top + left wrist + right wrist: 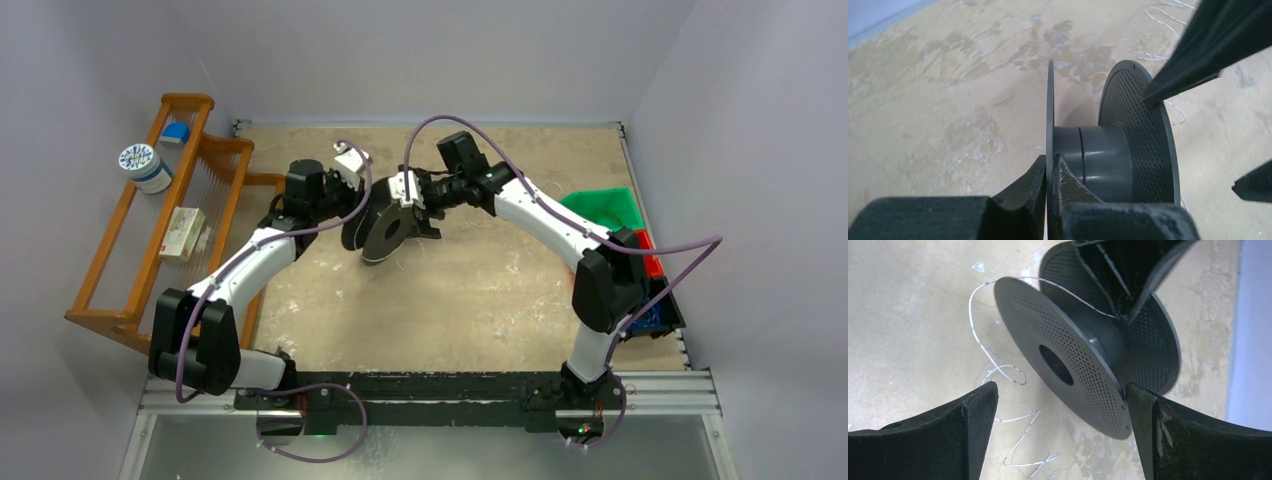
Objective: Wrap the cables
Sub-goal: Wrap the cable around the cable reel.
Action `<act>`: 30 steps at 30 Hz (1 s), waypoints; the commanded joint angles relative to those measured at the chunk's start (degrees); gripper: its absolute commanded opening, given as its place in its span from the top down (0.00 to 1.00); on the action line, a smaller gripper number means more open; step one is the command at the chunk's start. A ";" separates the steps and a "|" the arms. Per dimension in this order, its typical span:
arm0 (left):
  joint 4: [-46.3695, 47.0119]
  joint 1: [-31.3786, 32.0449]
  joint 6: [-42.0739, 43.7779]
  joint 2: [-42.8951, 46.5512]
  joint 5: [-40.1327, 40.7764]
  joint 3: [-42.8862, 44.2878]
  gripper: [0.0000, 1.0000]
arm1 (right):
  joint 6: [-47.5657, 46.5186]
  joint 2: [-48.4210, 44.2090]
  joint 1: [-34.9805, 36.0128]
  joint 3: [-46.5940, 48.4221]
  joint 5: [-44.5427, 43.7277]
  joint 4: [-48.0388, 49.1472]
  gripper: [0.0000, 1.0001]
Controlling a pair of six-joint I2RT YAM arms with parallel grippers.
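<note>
A dark grey perforated spool (385,232) hangs just above the table's middle. My left gripper (1050,162) is shut on the rim of one of its flanges, with the spool (1128,145) standing on edge. My right gripper (1060,390) is open, its fingers to either side of the near flange of the spool (1073,365) and holding nothing. The cable (998,365), a thin whitish wire, runs from the hub over the near flange and drops in loose loops onto the table. Looser strands of cable (1160,15) lie beyond the spool. In the top view my right gripper (420,215) faces my left gripper (352,232).
A wooden rack (120,260) stands along the left edge, carrying a white tub and a small box (182,232). A green bin (605,210), a red bin (650,255) and a black bin (660,310) with blue wire sit at the right edge.
</note>
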State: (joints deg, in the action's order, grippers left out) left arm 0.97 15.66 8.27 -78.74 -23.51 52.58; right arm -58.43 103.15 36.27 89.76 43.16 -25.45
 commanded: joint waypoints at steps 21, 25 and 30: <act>-10.84 0.80 -36.51 0.68 39.35 15.58 1.00 | 20.11 -7.81 -2.63 -19.37 -5.25 36.95 0.01; -23.04 1.65 -42.16 -4.72 51.59 23.90 1.00 | 24.42 -9.52 -2.29 -21.71 -13.97 42.94 0.01; -22.68 1.65 -42.07 -5.78 51.54 23.35 1.00 | 32.11 -12.40 -1.65 -19.71 -28.32 45.28 0.01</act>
State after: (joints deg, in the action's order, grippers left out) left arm -20.05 17.02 -30.20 -85.06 23.57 74.35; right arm -33.10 94.89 34.06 67.51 27.18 14.52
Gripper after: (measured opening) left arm 0.028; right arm 0.987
